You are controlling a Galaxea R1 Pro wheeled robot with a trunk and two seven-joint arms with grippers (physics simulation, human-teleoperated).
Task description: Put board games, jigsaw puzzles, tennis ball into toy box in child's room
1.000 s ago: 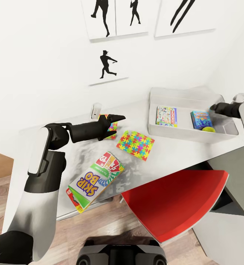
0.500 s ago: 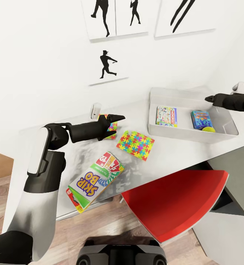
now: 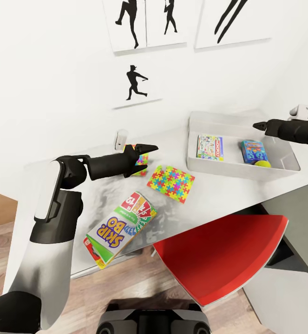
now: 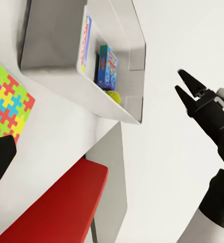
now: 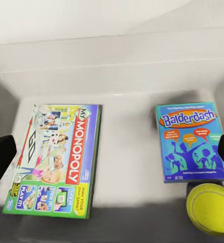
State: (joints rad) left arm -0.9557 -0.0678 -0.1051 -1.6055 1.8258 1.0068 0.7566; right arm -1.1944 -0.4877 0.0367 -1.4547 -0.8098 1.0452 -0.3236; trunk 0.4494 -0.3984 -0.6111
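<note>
On the surface (image 3: pixel 209 197), the Skip-Bo box (image 3: pixel 120 228) hangs over the front edge. The left gripper (image 3: pixel 150 149) and the right gripper (image 3: pixel 257 125) both have empty jaws wide open.

A red chair seat (image 3: pixel 221 253) sits tucked partly under the desk's (image 3: pixel 209 197) front edge. Four white posters (image 3: pixel 136 86) with black athlete silhouettes hang on the white wall. Wood plank floor (image 3: pixel 126 287) lies below.
</note>
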